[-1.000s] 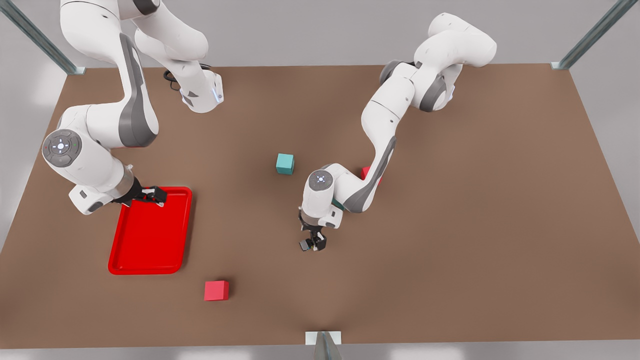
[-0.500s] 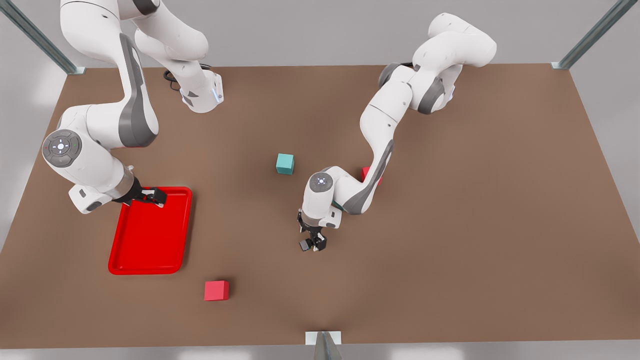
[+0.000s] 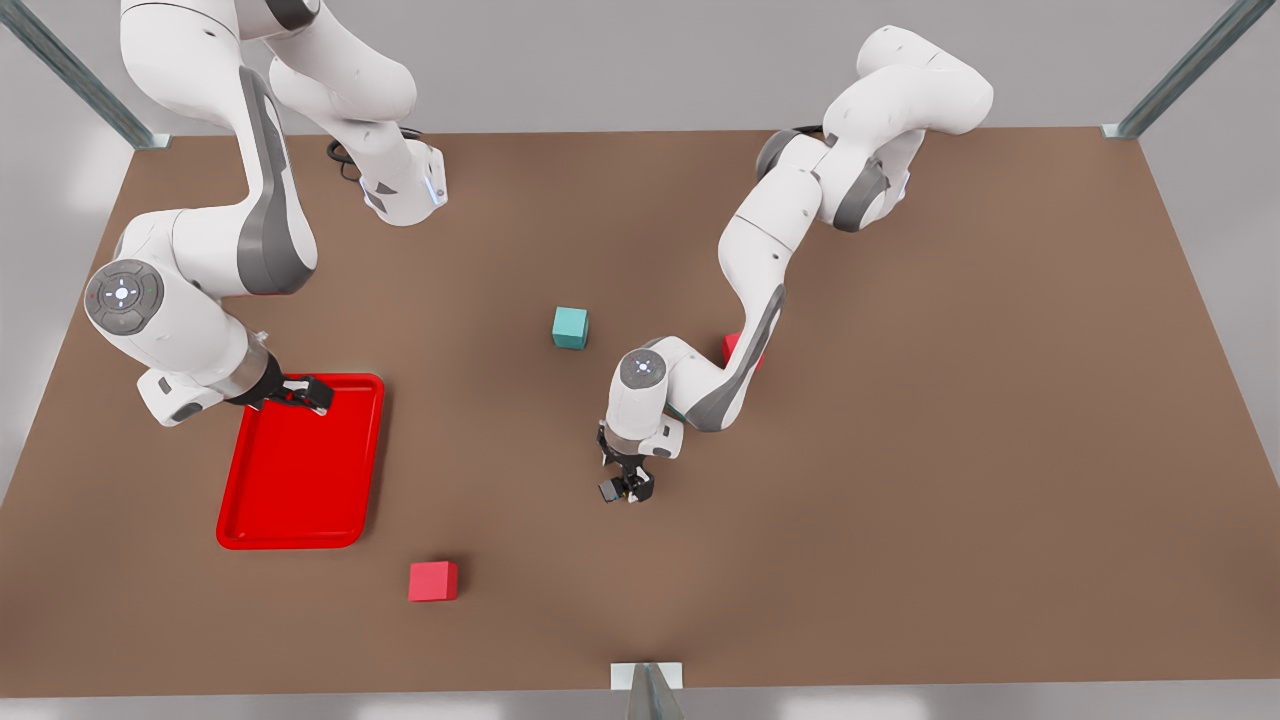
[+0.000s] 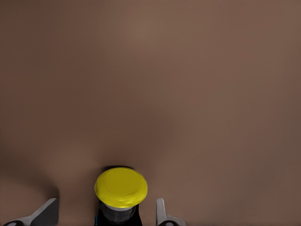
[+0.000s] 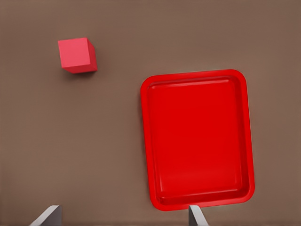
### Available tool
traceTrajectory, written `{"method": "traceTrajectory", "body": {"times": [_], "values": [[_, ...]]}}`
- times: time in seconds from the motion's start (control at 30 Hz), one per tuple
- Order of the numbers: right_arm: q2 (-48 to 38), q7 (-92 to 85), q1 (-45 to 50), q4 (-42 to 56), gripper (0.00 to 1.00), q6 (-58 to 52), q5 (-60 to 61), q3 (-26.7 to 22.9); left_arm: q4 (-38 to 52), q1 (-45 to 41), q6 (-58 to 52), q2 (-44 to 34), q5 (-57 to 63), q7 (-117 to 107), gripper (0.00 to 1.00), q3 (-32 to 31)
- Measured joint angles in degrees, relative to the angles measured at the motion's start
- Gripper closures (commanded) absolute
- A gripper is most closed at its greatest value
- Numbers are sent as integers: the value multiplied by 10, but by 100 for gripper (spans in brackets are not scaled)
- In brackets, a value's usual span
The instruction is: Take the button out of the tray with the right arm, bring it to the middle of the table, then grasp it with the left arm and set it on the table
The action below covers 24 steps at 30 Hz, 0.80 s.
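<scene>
Button (image 4: 121,187) sits btwn left hand (image 4: 104,214) fingers, apart.

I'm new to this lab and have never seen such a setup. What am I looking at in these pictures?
These are simulator renders of two white robot arms working over a brown table. The wide picture comes from a camera looking down on the whole scene. The other two come from cameras on the arms' wrists, looking down past each hand's two fingers.

The left hand is low near the middle of the table. Its wrist view shows a small yellow-capped button between its open fingers, with a gap on each side, so it appears to stand on the table rather than be held.

The right hand waits, open, over the edge of the red tray.

Also on the table are a red cube, a teal cube, and a second red cube partly hidden behind an arm.
</scene>
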Motion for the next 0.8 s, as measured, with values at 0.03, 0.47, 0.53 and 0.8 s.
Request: {"method": "traceTrajectory", "body": {"times": [0.03,0.47,0.53,0.8], "values": [[0,1,0,0,0,0,0,0,0,0,1,0,0,0,0,0],[0,5,0,-1,0,-1,0,0,0,21,1,-4,-3,0,0,-41],[0,6,0,0,0,0,0,0,0,23,0,-4,-3,0,0,-45],[19,1,7,56,0,-12,-2,5,0,42,-1,-5,-5,0,13,-69]]}}
